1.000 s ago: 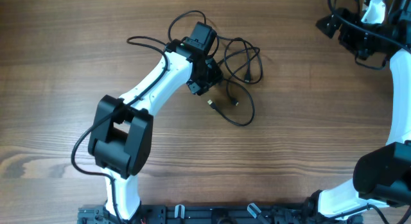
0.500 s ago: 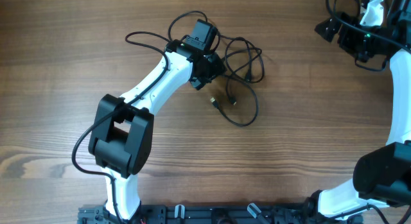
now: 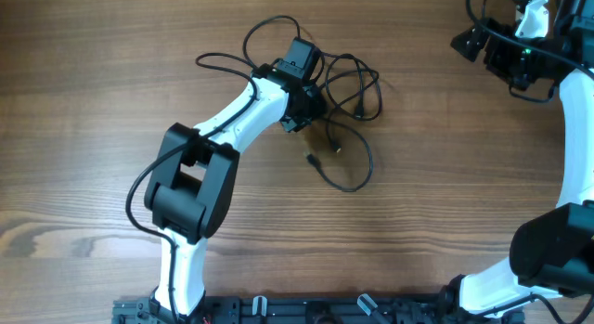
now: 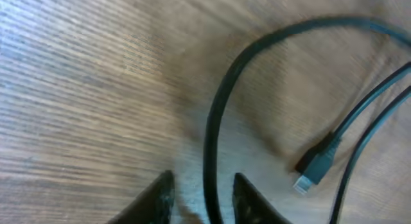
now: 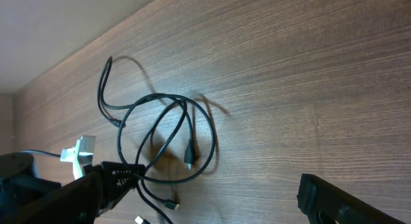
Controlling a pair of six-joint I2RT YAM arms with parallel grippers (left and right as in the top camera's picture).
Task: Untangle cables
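Overhead: light, limp-looking cables are seen tangled on the table at the left gripper. Left wrist: one strand is straddled by parted jaws; a hold near the plug is advised. Right wrist: the right gripper is seen wide open.

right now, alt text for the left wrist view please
A thin black cable runs up between the two dark fingertips of the left claw at the bottom edge, not yet pinched, then arcs right across the wooden table. A small plug with a pale tip lies at right.
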